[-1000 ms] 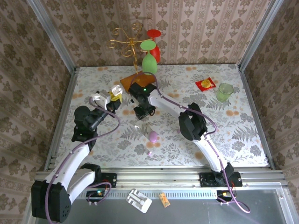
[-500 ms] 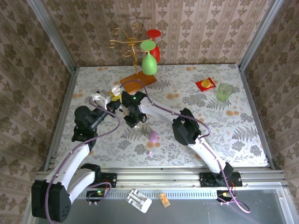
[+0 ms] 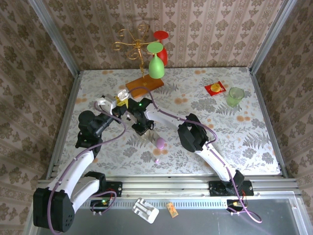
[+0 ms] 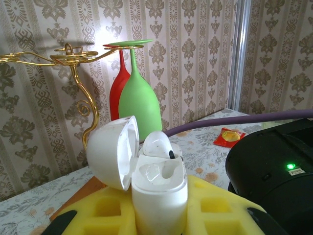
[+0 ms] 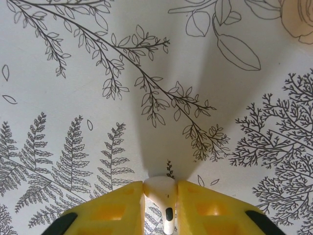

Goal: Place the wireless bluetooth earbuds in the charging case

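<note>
Right claw now clenched on a white earbud and lowered close to the worktop. Charging case is gripped in left claw, lid open, with seated bud inside. Insertion judged next.

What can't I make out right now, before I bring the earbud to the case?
- Right wrist view: small white plastic earbud, stem cut by the bottom edge, sides hidden by the right gripper.
- Left wrist view: open white hinged charging case, base hidden inside the left gripper; front socket unreadable, glossy white on white.
- Top view: lilac egg-shaped object, too small to identify.
</note>
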Robot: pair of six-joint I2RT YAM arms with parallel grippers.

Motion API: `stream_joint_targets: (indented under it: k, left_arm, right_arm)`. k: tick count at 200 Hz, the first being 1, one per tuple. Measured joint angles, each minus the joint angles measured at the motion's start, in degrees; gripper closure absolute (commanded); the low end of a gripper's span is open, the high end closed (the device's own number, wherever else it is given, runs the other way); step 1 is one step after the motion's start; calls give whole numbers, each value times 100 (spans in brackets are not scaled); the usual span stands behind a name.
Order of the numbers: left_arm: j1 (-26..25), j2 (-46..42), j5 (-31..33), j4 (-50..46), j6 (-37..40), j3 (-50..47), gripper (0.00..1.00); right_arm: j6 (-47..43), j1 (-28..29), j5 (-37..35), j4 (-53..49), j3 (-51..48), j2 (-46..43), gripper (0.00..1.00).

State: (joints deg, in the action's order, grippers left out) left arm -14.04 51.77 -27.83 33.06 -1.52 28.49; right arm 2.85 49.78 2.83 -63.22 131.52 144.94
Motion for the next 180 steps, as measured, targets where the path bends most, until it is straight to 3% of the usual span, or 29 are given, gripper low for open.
stream_joint_targets:
  k: [30, 72, 146, 167, 180]
  left_arm:
    - [0, 0, 0, 4, 0, 0, 99]
    - [0, 4, -26, 42, 0, 0, 99]
    - [-17, 232, -85, 83, 4, 0, 98]
    - [-50, 321, -87, 83, 4, 2, 98]
    - [-68, 376, -90, 96, 4, 15, 99]
  right_arm:
    - [-20, -2, -85, 98, -197, -103, 82]
    - [9, -136, -249, 435, -1316, -730, 83]
    - [229, -1259, -529, 1187, -3995, -2302, 82]
    - [293, -1440, -614, 1211, -4315, -2503, 79]
    - [343, -1445, -660, 1296, -4428, -2568, 72]
